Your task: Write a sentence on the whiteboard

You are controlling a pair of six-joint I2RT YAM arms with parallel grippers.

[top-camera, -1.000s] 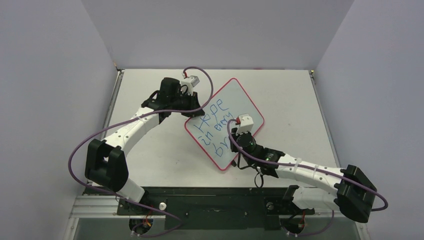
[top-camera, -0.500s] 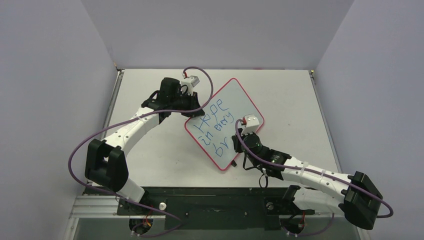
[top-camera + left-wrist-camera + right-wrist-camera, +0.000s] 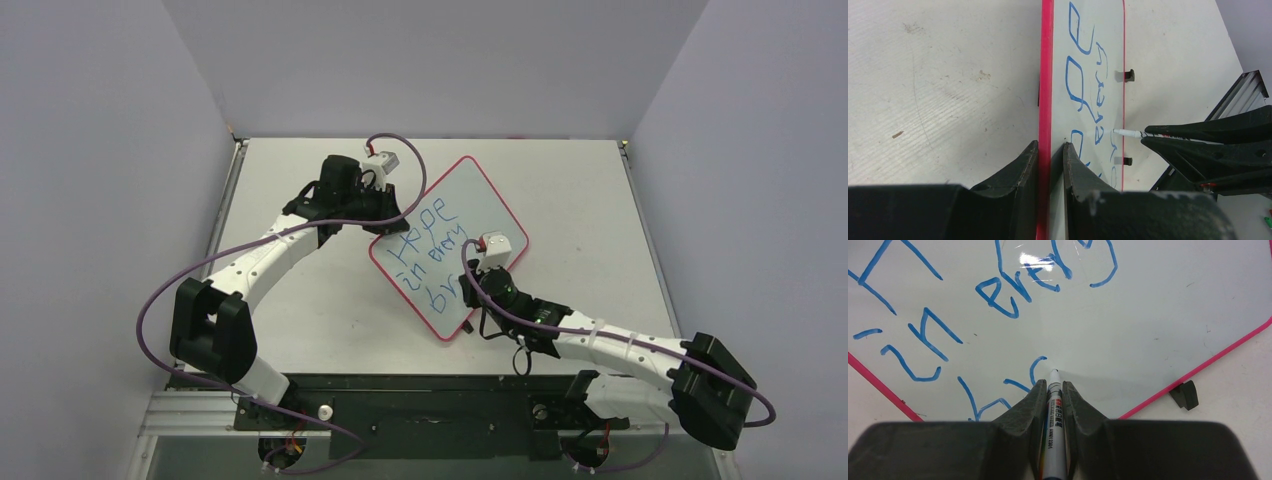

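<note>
Whiteboard point(image 3: 482, 205) glossy, pink-rimmed | left jaws clamp its rim point(image 3: 1046, 75) | right jaws clamp marker point(image 3: 1053, 405) | sentence point(image 3: 432, 250) blue strokes

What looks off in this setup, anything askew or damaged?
Only the whiteboard: it sits diagonal to the table edges, its red rim clamped by the left gripper. The blue sentence slants with it, lines uneven in size. The marker in the right gripper meets the board normally. No damage or spills visible.

Blue lettering point(image 3: 432, 250) on the whiteboard point(image 3: 480, 205) reads "Hope", "in every", "br" and a started curve; the marker point(image 3: 1054, 440) barrel shows "2301".
</note>
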